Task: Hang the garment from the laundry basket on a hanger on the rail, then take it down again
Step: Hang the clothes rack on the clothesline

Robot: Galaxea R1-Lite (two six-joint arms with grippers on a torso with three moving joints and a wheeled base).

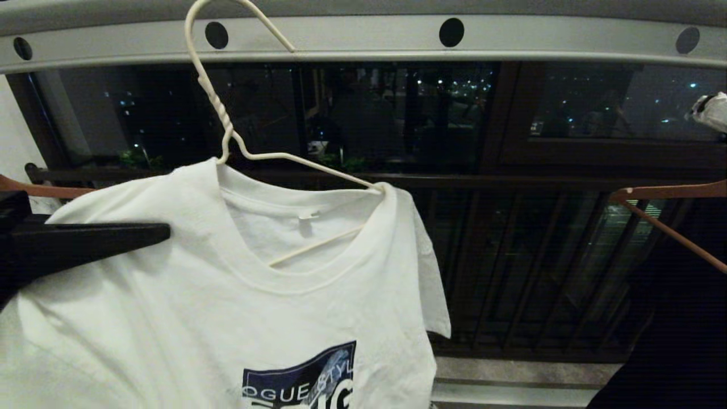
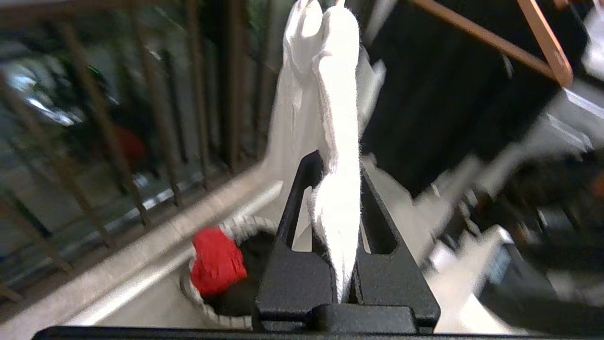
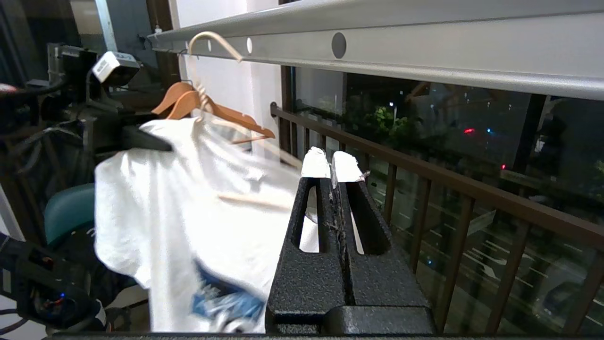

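The white printed T-shirt hangs on the thin white wire hanger with its hook free in front of the holed grey rail, the left gripper pinching its shoulder fabric, probably to pull it off, while the right gripper waits nearby, closed and empty.

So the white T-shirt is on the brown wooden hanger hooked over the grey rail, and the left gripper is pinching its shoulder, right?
Not quite. The T-shirt hangs on the white wire hanger, as the head view shows. It does not hook over the grey rail, but the left gripper does pinch the shoulder.
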